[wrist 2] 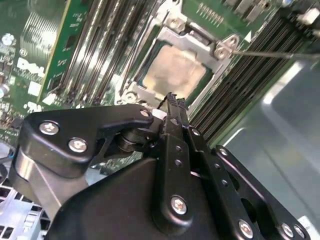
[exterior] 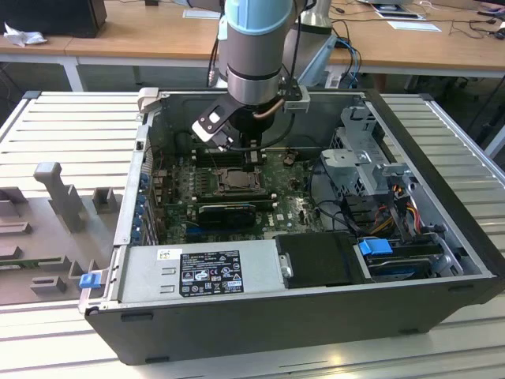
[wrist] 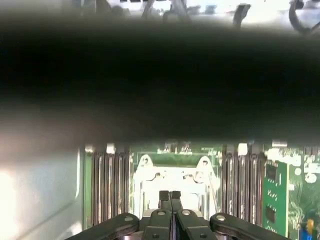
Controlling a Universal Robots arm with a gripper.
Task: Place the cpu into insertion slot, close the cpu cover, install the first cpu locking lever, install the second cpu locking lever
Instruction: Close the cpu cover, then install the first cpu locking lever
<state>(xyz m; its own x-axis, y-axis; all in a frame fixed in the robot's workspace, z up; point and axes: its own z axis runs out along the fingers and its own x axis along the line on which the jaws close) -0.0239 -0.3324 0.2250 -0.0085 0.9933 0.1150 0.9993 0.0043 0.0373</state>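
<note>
A slatted metal bench [exterior: 71, 118] carries an open black computer case [exterior: 316, 316]. The insertion slot [exterior: 234, 180] sits on the green motherboard [exterior: 296, 209] inside that case. A grey and blue robot arm [exterior: 252, 47] reaches down into the case, directly above the insertion slot. Long black memory slots [wrist 2: 100, 50] run along two opposite sides of the insertion slot. The cpu cover [wrist 2: 192, 39], a silvery frame, lies flat on the insertion slot. The cpu [wrist 2: 175, 72] rests inside the insertion slot, its pale beige top showing through the cover's window. A thin metal rod [wrist 2: 270, 54] runs out from one corner of the insertion slot, over the memory slots. The black tool [wrist 2: 172, 102] hangs just above the insertion slot's edge, close to the cpu. In the first wrist view its two fingertips [wrist: 163, 195] are pressed together with nothing between them. Whether the tip touches the insertion slot cannot be told.
</note>
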